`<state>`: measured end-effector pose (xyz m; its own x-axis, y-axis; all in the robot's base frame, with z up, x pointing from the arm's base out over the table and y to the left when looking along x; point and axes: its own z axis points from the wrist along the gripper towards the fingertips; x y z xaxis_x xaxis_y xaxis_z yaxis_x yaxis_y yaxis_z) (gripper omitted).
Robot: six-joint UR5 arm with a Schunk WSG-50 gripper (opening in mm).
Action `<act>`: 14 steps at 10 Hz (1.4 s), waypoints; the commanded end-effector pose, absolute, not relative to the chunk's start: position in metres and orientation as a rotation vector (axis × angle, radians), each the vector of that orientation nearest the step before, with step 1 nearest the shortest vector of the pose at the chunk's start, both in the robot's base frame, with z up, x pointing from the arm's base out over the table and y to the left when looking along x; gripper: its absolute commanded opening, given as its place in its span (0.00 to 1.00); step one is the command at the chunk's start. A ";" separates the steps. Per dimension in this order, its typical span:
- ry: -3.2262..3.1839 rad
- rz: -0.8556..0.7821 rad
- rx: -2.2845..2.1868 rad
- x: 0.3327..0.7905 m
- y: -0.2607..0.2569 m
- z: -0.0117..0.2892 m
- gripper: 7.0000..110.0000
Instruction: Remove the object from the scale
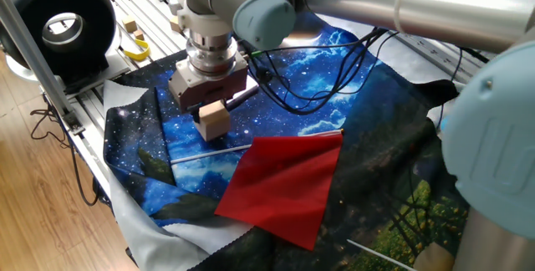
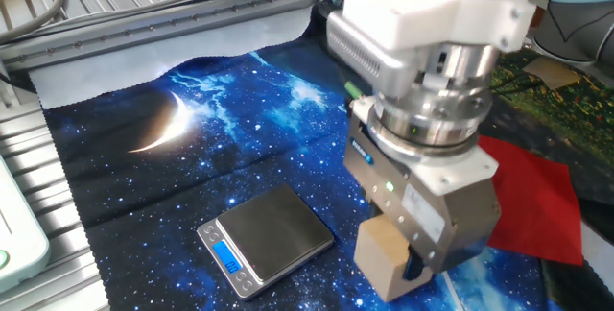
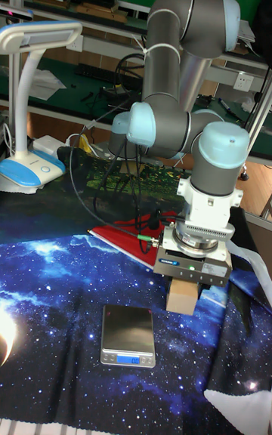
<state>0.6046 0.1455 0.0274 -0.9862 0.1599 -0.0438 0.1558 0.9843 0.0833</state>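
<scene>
Cube: we see the light-tan wooden cube (image 2: 382, 257) held in the gripper (image 2: 414, 265), off the scale and just above the starry blue cloth (image 2: 192, 157).
Cube in the other views: we find it under the gripper body in one fixed view (image 1: 213, 120) and below the gripper in the tall view (image 3: 183, 296).
Gripper: we see it pointing down, its fingers (image 2: 422, 258) closed against the cube's sides; in one fixed view the gripper (image 1: 211, 114) sits over the cloth near its left fold.
Scale: we see the scale (image 2: 266, 238) lying bare on the cloth, just beside the gripper and lower than it, its blue display panel (image 2: 227, 256) on the edge away from the gripper. In the tall view the scale (image 3: 128, 336) lies just left of and below the cube, not touching it.
Scale in one fixed view: we can make out only a pale sliver behind the gripper body and cannot tell more.
Red sheet: we see the red sheet (image 1: 284, 185) flat on the cloth on the far side of the gripper from the scale, near it but apart from the cube.
Thin rod: we see a thin pale rod (image 1: 209, 153) lying on the cloth just below the cube, running to the red sheet's edge.
Cable: we see a black cable (image 1: 309, 70) looping over the cloth behind the gripper.
Small wooden cubes: we see them (image 1: 130, 27) on the metal table (image 1: 150, 12) well beyond the gripper, beside a yellow tape roll (image 1: 136, 50).
</scene>
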 end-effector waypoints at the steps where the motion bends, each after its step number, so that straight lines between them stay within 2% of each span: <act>1: 3.070 0.146 0.243 0.618 0.141 0.024 0.00; 4: 3.066 0.141 0.236 0.625 0.138 0.023 0.00; 7: 3.077 0.039 0.228 0.621 0.128 0.023 0.00; 14: 3.080 0.081 0.220 0.621 0.136 0.019 0.00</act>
